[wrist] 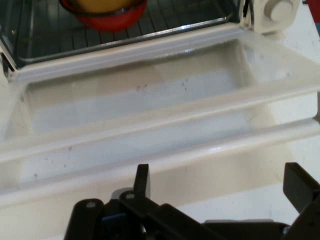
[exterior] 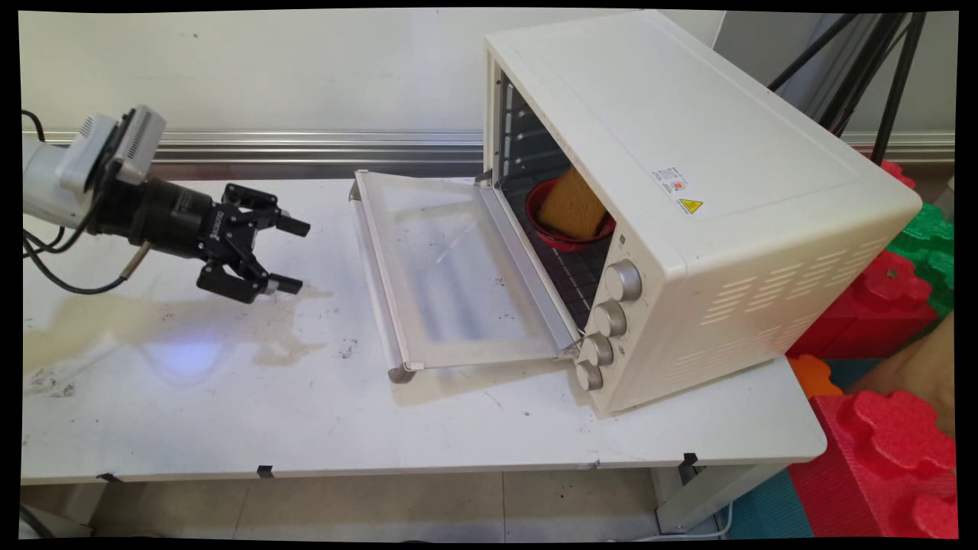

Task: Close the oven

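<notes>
Now the black gripper (exterior: 286, 254) hangs above the white table (exterior: 229, 412), out at about nine o'clock from the toaster oven (exterior: 688, 191), and its two fingers (exterior: 293, 225) are spread wide with nothing between them. It points along the table toward three o'clock, straight at the oven's mouth, and it is well clear of the oven door (exterior: 451, 267), touching nothing.

Down flat goes that door, fully open, its glass pane facing up and its handle bar (exterior: 378, 275) along the edge nearest the gripper. From the hand view, the same door (wrist: 150, 105) spreads right across the picture, the handle bar (wrist: 150, 160) just beyond the fingers (wrist: 142, 180), a gap between them.

Inside the oven, on the wire rack (exterior: 569, 271), sits a red bowl (exterior: 558, 233) with a yellow-brown sponge (exterior: 574, 202) standing tilted in it. The hand view catches only the lower part of the bowl and sponge (wrist: 112, 20) at eleven o'clock on the rack (wrist: 175, 22).

Four round knobs (exterior: 623, 280) run in a column down the oven's front, at the side nearest the camera. A brownish shadow (exterior: 191, 321) spreads on the table under the gripper. Off the table's end at four o'clock lie red and green foam blocks (exterior: 886, 435).
</notes>
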Available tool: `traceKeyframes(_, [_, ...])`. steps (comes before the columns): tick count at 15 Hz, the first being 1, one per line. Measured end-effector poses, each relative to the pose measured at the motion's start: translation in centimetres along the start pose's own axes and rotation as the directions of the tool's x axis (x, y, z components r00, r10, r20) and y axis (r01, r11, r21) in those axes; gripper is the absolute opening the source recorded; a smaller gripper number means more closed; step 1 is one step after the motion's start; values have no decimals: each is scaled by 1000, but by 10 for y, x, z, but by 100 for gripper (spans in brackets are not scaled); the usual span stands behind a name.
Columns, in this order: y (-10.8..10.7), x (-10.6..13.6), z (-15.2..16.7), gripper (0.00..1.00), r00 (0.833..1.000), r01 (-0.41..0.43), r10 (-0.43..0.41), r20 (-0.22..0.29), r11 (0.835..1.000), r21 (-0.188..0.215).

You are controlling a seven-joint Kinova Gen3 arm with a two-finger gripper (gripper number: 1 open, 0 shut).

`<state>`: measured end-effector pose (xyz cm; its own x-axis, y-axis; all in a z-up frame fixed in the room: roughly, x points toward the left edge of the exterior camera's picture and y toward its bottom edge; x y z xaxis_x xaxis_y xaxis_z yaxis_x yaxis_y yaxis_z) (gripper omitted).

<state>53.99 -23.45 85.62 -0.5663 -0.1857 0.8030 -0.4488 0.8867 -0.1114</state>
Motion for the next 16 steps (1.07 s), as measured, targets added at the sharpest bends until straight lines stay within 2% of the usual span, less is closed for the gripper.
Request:
traceKeyframes(9, [-3, -28, 31, 100, 998, 20, -19, 65, 1000, -16])
traceKeyframes(16, [-5, -37, 61, 100, 996, 37, -36, 83, 999, -12])
